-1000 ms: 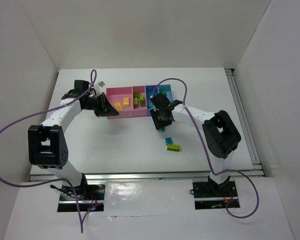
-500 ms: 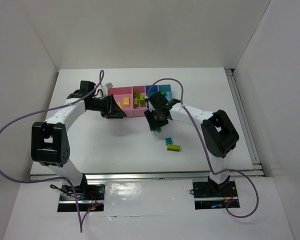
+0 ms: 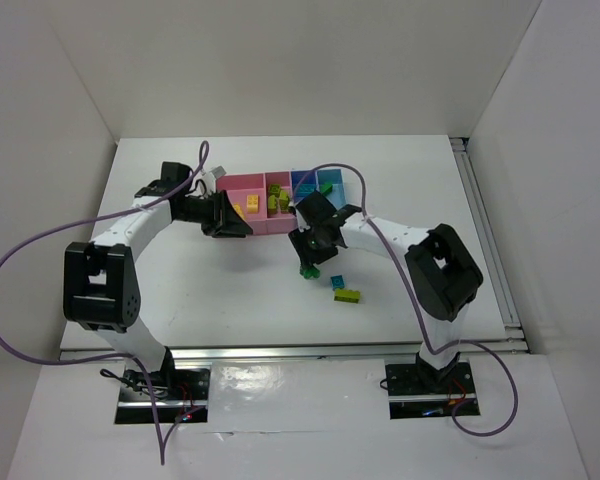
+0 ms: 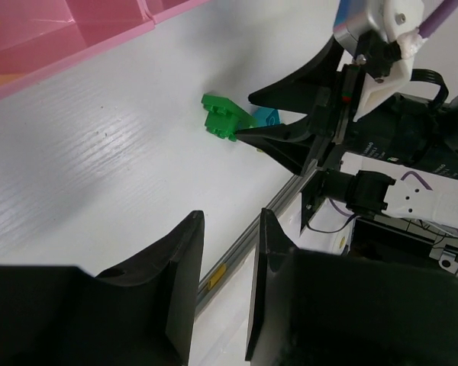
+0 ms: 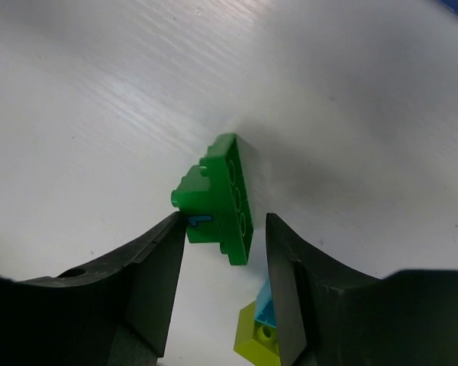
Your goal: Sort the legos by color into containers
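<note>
A green brick (image 5: 217, 200) sits between my right gripper's (image 5: 225, 221) open jaws; it touches the left finger (image 5: 149, 263) and stands apart from the right one. In the top view it (image 3: 307, 270) lies just in front of the right gripper (image 3: 309, 256). A cyan brick (image 3: 338, 282) and a lime brick (image 3: 346, 295) lie on the table nearby. The joined bins stand behind: pink (image 3: 224, 186) with yellow bricks, pink (image 3: 277, 181) with lime and green ones, blue-violet (image 3: 302, 180), light blue (image 3: 331, 179). My left gripper (image 3: 240, 228) is open and empty at the pink bin's front (image 4: 61, 53).
White walls enclose the table on three sides. A metal rail (image 3: 485, 230) runs along the right edge and another along the near edge (image 3: 290, 350). Purple cables loop over both arms. The left wrist view shows the right gripper (image 4: 305, 133) beside the green brick (image 4: 220, 118).
My right gripper has moved from the bins toward the near side with the green brick, which now sits lower, in front of it. My left gripper shifted right along the pink bin.
</note>
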{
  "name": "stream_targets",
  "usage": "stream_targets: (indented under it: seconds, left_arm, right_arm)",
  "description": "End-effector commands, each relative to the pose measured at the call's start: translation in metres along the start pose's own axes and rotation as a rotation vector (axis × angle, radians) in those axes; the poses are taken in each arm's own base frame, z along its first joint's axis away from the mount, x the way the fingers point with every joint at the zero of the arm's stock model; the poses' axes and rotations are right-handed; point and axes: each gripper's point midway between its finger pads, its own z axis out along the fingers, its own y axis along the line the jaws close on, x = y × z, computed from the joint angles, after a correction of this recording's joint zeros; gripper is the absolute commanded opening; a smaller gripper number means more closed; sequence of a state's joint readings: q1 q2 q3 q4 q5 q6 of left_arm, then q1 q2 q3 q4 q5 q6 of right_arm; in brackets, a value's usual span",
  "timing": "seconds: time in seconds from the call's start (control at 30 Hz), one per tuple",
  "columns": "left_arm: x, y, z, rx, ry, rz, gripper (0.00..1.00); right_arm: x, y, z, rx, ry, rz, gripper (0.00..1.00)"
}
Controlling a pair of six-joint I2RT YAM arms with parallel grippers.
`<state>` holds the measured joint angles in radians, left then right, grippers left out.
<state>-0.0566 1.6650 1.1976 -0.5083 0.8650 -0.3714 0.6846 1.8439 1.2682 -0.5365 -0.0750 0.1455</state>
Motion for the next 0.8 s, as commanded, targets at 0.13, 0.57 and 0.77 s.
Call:
stream_targets:
  seconds: [0.13,0.57,0.77]
  left_arm:
    - [-0.01,-0.003,-0.001,0.004,-0.02,0.034,0.35]
    - [-0.01,-0.007,0.0,0.007,-0.013,0.039,0.34]
    - [-0.01,-0.007,0.0,0.007,-0.013,0.039,0.34]
  right_arm:
    - [-0.002,0.004,-0.034,-0.052,-0.05,-0.042,0.56]
    - [0.025,-0.005,-0.035,-0.037,0.032,-0.119,0.35]
    - [0.03,-0.006,-0.024,-0.046,0.074,-0.145,0.43]
